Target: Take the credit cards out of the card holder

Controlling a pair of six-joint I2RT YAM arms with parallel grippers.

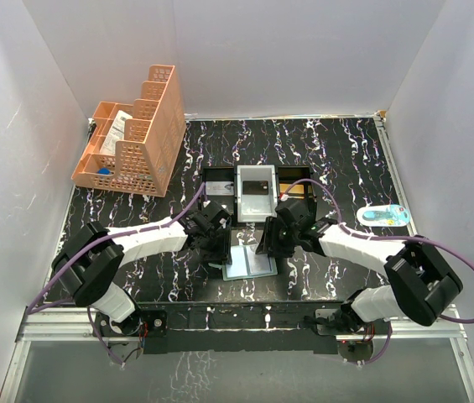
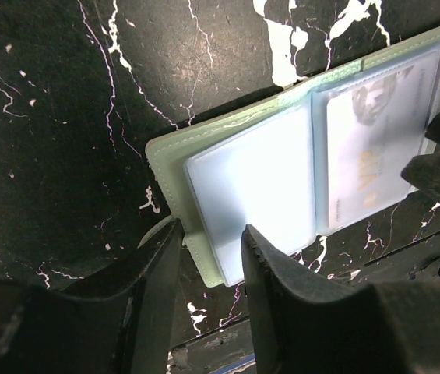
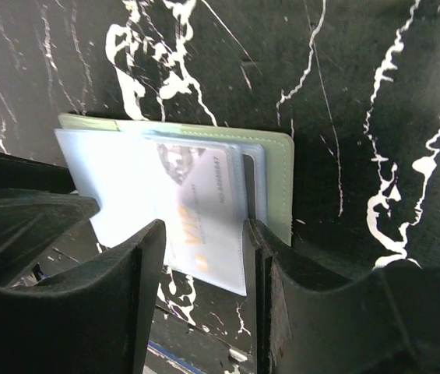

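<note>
the card holder lay open on the table, near your edge. your left claw and right claw were both spread, one over each side of it.

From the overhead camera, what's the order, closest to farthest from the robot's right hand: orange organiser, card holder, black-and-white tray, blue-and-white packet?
1. The card holder, mid-table, at the fingertips of the right hand.
2. The black-and-white tray, just behind that hand.
3. The blue-and-white packet, off to the right.
4. The orange organiser, in the back-left corner.
</note>
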